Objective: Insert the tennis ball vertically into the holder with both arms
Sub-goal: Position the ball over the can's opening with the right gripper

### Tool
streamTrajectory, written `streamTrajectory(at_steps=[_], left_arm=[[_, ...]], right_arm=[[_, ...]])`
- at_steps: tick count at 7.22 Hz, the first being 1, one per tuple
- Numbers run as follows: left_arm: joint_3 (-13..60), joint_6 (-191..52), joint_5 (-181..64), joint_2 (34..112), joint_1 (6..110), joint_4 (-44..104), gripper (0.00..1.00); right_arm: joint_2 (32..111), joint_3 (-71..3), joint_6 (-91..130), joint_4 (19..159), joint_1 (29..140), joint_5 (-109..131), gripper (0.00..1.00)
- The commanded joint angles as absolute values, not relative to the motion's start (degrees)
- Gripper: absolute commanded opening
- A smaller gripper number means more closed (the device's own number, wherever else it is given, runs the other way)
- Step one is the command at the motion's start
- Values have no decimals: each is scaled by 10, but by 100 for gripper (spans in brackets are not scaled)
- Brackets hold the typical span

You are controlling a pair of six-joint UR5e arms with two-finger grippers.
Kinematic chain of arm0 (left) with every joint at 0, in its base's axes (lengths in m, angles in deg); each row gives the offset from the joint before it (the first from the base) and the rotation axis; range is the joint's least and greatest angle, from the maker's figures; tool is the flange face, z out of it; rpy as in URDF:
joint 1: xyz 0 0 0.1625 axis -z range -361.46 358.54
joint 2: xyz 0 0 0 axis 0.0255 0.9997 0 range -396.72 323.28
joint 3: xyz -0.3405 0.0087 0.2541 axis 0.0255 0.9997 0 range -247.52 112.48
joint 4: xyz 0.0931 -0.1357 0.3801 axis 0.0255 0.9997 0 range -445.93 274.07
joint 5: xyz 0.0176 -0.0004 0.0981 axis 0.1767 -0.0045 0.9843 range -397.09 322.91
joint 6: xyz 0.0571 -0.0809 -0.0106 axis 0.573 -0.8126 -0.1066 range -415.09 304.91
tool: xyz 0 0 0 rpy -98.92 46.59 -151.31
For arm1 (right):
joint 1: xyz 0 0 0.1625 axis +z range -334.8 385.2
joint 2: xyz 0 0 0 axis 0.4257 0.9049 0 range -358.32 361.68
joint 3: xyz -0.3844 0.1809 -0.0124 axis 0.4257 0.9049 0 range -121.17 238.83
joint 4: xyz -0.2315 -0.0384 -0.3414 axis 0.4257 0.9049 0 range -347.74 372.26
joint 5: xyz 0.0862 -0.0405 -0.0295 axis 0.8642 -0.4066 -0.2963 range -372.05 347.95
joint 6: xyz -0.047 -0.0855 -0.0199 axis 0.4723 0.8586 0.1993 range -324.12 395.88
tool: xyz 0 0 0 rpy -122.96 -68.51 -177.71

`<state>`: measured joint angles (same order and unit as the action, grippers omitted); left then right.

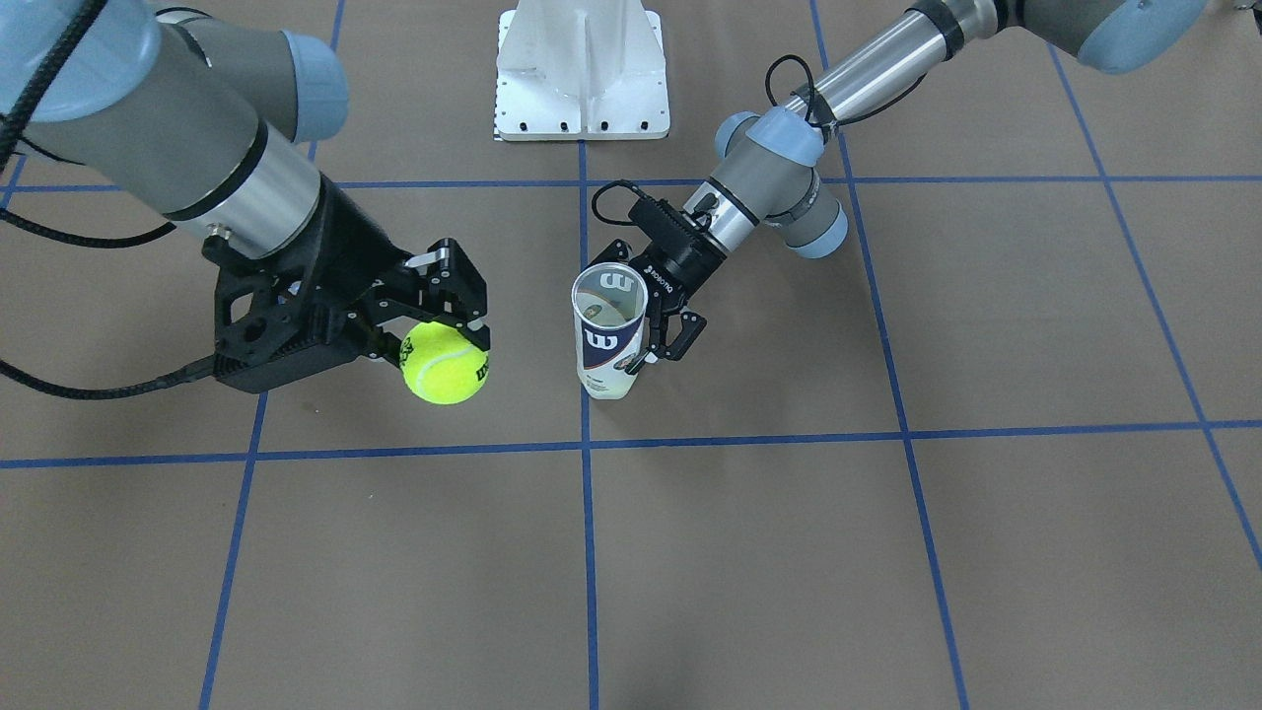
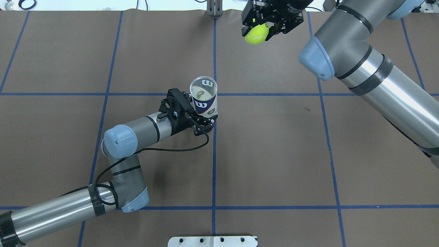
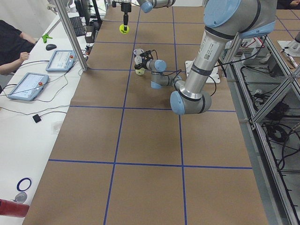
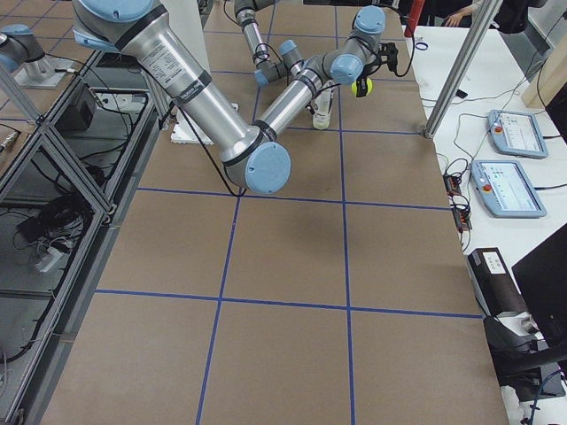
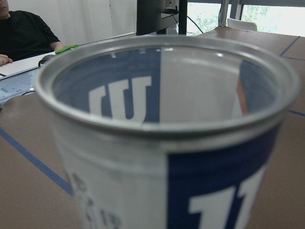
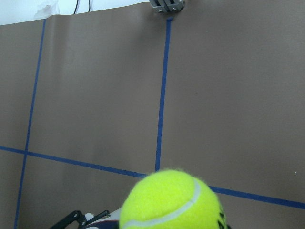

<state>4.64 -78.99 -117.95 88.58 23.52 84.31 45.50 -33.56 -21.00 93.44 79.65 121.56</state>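
The holder (image 1: 608, 340), a clear can with a navy and white "W" label, stands upright on the brown table with its top open. My left gripper (image 1: 646, 340) is open around its lower side. In the overhead view the holder (image 2: 203, 97) is near the table's middle, with the left gripper (image 2: 203, 113) beside it. Its rim (image 5: 157, 119) fills the left wrist view. My right gripper (image 1: 446, 330) is shut on a yellow tennis ball (image 1: 446, 365), held in the air apart from the holder. The ball also shows in the overhead view (image 2: 256, 34) and the right wrist view (image 6: 171, 202).
A white metal pedestal base (image 1: 582, 74) stands on the robot's side of the table. Blue tape lines cross the brown table (image 2: 274, 154). A metal post (image 2: 214, 8) stands at the far edge. A person and tablets (image 3: 58, 61) are at a side table.
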Motion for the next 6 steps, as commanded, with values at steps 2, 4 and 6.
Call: streamTrajectory(at_steps=[2,4,6], left_arm=[[45,-790,-1179,886,235,842,99],[45,-790,-1179,886,233,843,99],[45,-790,-1179,885,233,843,99]], right_arm=[[418,-341,-212,985,725,1152,0],[388,-340,-213,1029,699,1131,0],[387,-341,-223,1029,678,1113,0]])
